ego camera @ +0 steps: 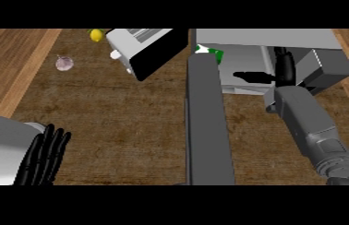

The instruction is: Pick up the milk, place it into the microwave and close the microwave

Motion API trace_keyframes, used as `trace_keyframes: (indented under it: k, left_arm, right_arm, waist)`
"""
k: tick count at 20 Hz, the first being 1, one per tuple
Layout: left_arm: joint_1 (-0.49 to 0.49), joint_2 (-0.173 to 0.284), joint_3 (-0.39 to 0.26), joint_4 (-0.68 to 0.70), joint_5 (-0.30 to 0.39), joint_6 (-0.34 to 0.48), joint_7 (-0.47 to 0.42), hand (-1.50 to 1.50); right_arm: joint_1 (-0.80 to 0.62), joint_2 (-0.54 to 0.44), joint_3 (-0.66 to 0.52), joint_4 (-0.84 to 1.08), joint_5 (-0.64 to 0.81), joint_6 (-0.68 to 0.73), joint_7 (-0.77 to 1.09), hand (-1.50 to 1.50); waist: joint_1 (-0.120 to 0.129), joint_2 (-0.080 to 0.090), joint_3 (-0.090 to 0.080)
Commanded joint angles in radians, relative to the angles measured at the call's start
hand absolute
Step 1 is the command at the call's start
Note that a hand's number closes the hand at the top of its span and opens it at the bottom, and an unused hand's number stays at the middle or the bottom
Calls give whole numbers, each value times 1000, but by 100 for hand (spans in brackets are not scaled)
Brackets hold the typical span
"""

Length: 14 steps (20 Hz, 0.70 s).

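The milk (pixel 210 52), a white and green carton, stands inside the microwave (pixel 273 37) at its left side, partly hidden behind the top of the door. The microwave's grey door (pixel 206 127) is swung open and juts toward me, seen edge on. My right hand (pixel 264 75) is inside the microwave's cavity, its fingers pointing forward and its thumb to the left; it is open and a short way right of the milk, not touching it. My left hand (pixel 42 157) rests open at the lower left, fingers up.
A silver toaster (pixel 140 49) with a black side stands tilted just left of the microwave. A yellow lemon (pixel 97 34) and a pale pink garlic bulb (pixel 65 62) lie at the far left. The counter's wooden edge (pixel 24 67) runs along the left.
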Motion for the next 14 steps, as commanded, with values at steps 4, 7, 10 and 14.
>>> trace_keyframes:
  k: [4, 7, 10, 14]
  left_arm:
    - [27, -17, -55, 11, -28, 12, -39, -150]
    - [63, 18, 17, -82, 44, -14, 19, -150]
    - [18, -18, -71, -22, -37, 35, 5, -150]
    - [62, -4, -38, -10, 0, 0, -22, -150]
  right_arm:
    - [94, 33, 6, -19, -21, 114, -13, -150]
    - [175, 45, 14, -11, -16, 99, -21, -150]
    - [237, 62, 6, -22, -35, 157, -70, -150]
    - [283, 88, 13, -41, -46, 191, -67, -150]
  waist:
    - [-35, -3, 9]
    - [-39, -6, 9]
    - [-48, -4, 9]
    - [-41, -5, 9]
